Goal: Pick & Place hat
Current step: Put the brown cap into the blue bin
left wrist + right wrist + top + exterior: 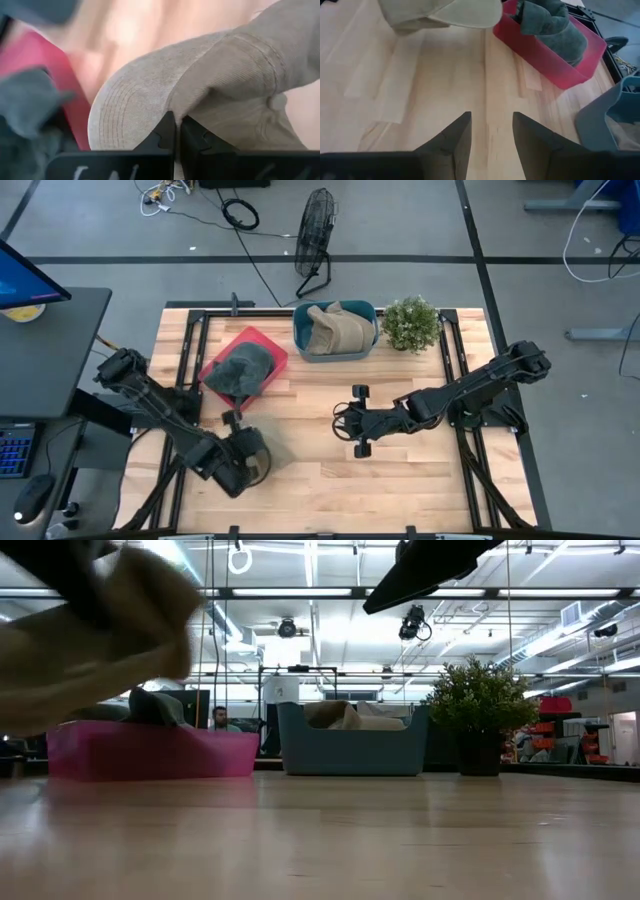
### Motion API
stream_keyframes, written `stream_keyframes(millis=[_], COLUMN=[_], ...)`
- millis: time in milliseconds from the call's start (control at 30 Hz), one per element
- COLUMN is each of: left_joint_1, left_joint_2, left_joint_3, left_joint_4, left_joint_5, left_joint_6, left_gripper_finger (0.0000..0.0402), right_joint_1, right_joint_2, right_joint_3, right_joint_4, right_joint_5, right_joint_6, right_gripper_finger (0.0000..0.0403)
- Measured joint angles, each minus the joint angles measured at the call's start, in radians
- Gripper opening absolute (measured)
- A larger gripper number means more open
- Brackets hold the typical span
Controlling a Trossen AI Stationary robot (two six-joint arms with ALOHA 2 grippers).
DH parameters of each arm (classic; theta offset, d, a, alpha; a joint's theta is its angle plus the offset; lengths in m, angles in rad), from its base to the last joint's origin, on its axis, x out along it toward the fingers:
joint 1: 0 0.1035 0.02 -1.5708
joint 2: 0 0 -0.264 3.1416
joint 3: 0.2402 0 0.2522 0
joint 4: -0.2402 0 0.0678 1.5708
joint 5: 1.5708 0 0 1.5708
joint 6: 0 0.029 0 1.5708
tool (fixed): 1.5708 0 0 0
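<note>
A tan corduroy cap (165,90) is in my left gripper (177,131), which is shut on it near the table's near left part (243,460). In the low view the cap (90,640) hangs above the table top. A red bin (243,365) beyond it holds a dark green hat (240,368). A blue bin (335,330) at the far edge holds more tan hats (330,328). My right gripper (355,425) is open over the table's middle, its fingers (451,142) pointing toward the cap (440,12) and touching nothing. My left gripper pinches the tan cap between its two fingers where the brim meets the crown (172,107). The brim (125,115) sticks out to one side of the fingers and the crown (250,75) to the other. The cap is lifted clear of the table.
A potted plant (410,323) stands right of the blue bin at the far edge. Black frame rails (455,360) run along the table's sides. Bare wood (320,480) lies between the two grippers and toward the near edge. A floor fan (315,240) stands beyond the table.
</note>
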Motion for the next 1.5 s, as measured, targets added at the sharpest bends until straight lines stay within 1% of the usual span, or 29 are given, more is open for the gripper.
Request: stream_keyframes(millis=[100,167,300,400,500,633,667,833,867,900,933,967,1033,1067,1167,1233,1267,1400,1500], left_joint_1=[0.051,0.088,0.172,0.243,0.323,0.458,0.491,0.641,0.670,0.699,0.731,0.761,0.821,0.850,0.934,0.980,0.999,1.041,1.048], left_joint_2=[0.000,0.000,0.000,0.000,0.000,0.000,0.000,0.000,0.000,0.000,0.000,0.000,0.000,0.000,0.001,0.012,0.018,0.061,0.113], left_joint_3=[0.036,0.040,0.040,0.040,0.040,0.040,0.040,0.040,0.040,0.040,0.040,0.040,0.041,0.041,0.040,0.041,0.041,0.039,0.041], left_joint_4=[0.004,0.023,0.078,0.160,0.268,0.441,0.493,0.762,0.823,0.887,0.942,0.986,1.021,1.018,1.017,1.035,1.037,1.108,1.151], left_joint_5=[-0.048,-0.082,-0.152,-0.197,-0.242,-0.269,-0.270,-0.271,-0.270,-0.270,-0.269,-0.269,-0.261,-0.241,-0.129,-0.039,-0.011,-0.005,-0.005], left_joint_6=[0.048,0.111,0.322,0.532,0.709,0.875,0.938,1.421,1.478,1.504,1.502,1.466,1.342,1.273,1.093,1.017,0.985,0.880,0.783], left_gripper_finger=[0.0007,0.0007,0.0007,0.0008,0.0007,0.0008,0.0008,0.0007,0.0007,0.0008,0.0009,0.0009,0.0009,0.0009,0.0007,0.0007,0.0007,0.0008,0.0008], right_joint_1=[-0.024,-0.041,-0.057,-0.047,-0.022,0.014,0.023,0.059,0.065,0.071,0.075,0.079,0.084,0.085,0.086,0.085,0.085,0.085,0.085], right_joint_2=[0.000,0.000,0.000,0.000,0.000,0.000,0.000,0.000,0.000,0.000,0.000,0.000,0.000,0.000,0.000,0.000,0.000,0.000,0.000], right_joint_3=[0.000,0.000,0.000,0.000,0.000,0.000,0.000,0.000,0.000,0.000,0.000,0.000,0.000,0.000,0.000,0.000,0.000,0.000,0.000], right_joint_4=[0.000,0.000,-0.020,-0.072,-0.145,-0.242,-0.255,-0.292,-0.294,-0.293,-0.293,-0.293,-0.293,-0.293,-0.293,-0.293,-0.293,-0.298,-0.300], right_joint_5=[0.001,0.002,-0.004,-0.041,-0.053,-0.054,-0.054,-0.053,-0.053,-0.053,-0.053,-0.053,-0.053,-0.053,-0.052,-0.051,-0.051,-0.051,-0.051], right_joint_6=[0.001,0.003,0.090,0.154,0.230,0.370,0.392,0.447,0.447,0.448,0.451,0.458,0.474,0.476,0.474,0.474,0.474,0.473,0.473], right_gripper_finger=[0.0146,0.0146,0.0146,0.0146,0.0146,0.0146,0.0146,0.0146,0.0146,0.0146,0.0146,0.0146,0.0146,0.0146,0.0146,0.0146,0.0146,0.0146,0.0146])
